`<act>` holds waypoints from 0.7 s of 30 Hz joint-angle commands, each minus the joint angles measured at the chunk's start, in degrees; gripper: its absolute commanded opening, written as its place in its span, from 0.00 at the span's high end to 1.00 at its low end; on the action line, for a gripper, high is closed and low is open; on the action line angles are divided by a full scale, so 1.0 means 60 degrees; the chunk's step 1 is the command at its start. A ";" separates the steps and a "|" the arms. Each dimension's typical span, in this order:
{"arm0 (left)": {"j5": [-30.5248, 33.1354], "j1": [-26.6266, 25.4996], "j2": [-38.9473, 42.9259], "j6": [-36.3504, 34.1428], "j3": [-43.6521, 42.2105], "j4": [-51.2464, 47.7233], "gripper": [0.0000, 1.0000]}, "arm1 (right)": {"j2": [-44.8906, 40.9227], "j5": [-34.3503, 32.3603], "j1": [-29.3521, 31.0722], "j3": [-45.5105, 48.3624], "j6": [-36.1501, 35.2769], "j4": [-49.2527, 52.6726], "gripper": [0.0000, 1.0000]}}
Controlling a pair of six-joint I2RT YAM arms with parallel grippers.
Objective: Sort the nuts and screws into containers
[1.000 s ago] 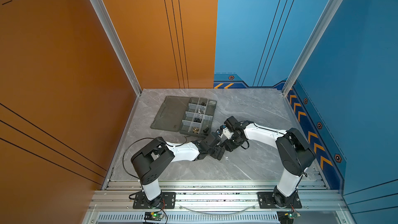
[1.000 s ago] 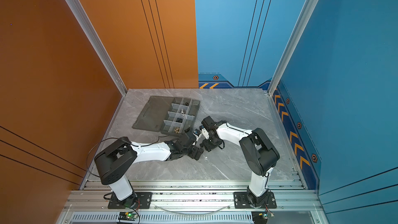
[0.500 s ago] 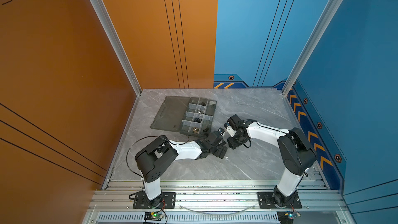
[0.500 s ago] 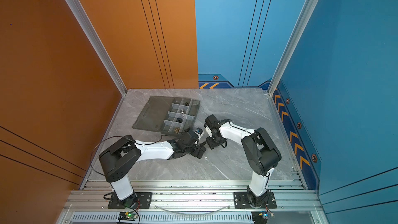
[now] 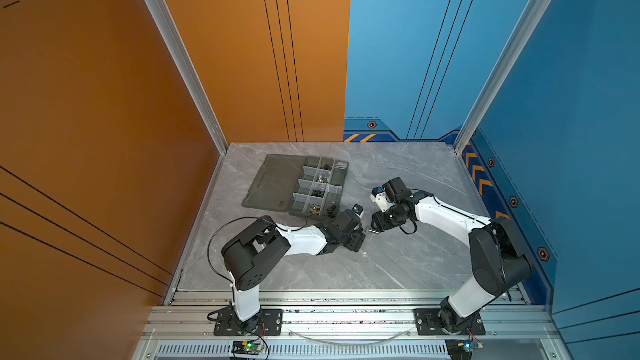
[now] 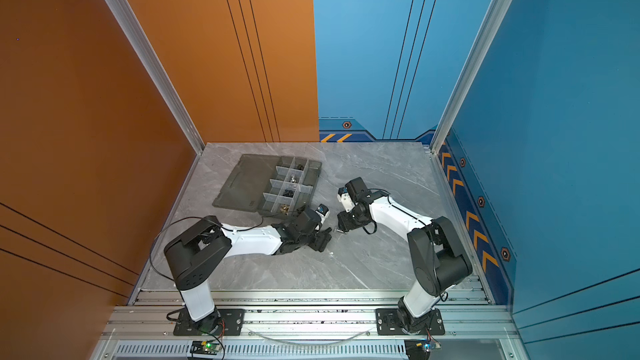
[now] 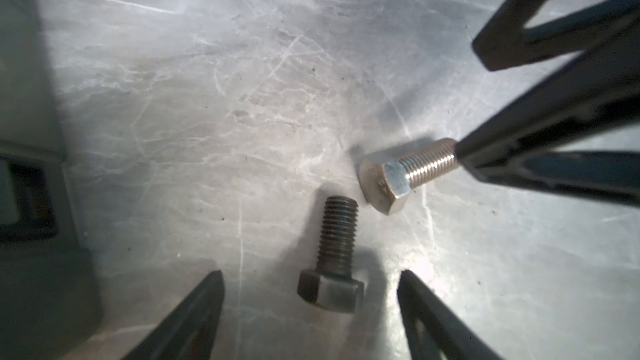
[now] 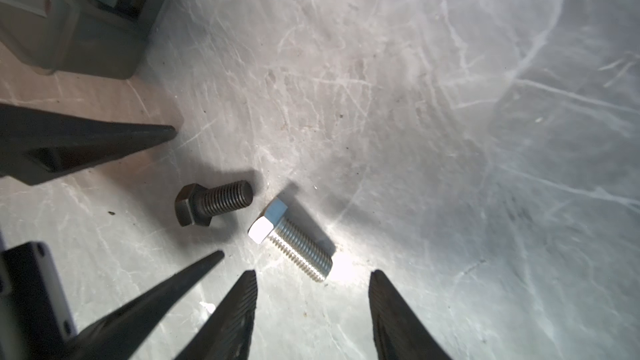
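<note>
A black screw (image 7: 332, 254) lies flat on the table with its head between the tips of my left gripper (image 7: 310, 278), which is open and touches neither side. Beside it lies a silver screw (image 8: 291, 240), thread end just ahead of my open right gripper (image 8: 313, 275). In both top views the left gripper (image 5: 360, 237) and right gripper (image 5: 375, 226) face each other low over the table, near the tray's front corner. The containers (image 5: 318, 185) hold small dark, silver and brass parts, too small to tell nuts from screws.
The tray's flat grey lid (image 5: 273, 181) lies open to the left of the cells. A corner of the tray (image 8: 69, 29) stands close to both grippers. Orange and blue walls enclose the marble table (image 5: 398, 271) on three sides.
The right gripper has drawn a little to the right, away from the left one. The left arm's elbow has shifted rightward while its gripper stayed low by the tray corner.
</note>
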State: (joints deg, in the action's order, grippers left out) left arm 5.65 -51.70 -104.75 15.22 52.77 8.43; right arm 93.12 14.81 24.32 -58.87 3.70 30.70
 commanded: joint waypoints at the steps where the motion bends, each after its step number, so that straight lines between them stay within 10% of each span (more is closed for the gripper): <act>1: 0.0040 -0.0059 -0.0355 -0.0149 0.0074 -0.0208 0.28 | -0.0292 0.0416 -0.0293 0.0221 0.0216 -0.0238 0.45; 21: -0.0092 -0.0156 -0.0473 -0.0544 0.0261 -0.0218 0.51 | -0.0519 0.0648 -0.0712 0.0501 0.0261 -0.0312 0.45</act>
State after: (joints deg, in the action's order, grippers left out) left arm 6.00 -51.92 -105.78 12.84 53.32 9.43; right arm 91.79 18.02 20.56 -56.77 4.56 29.28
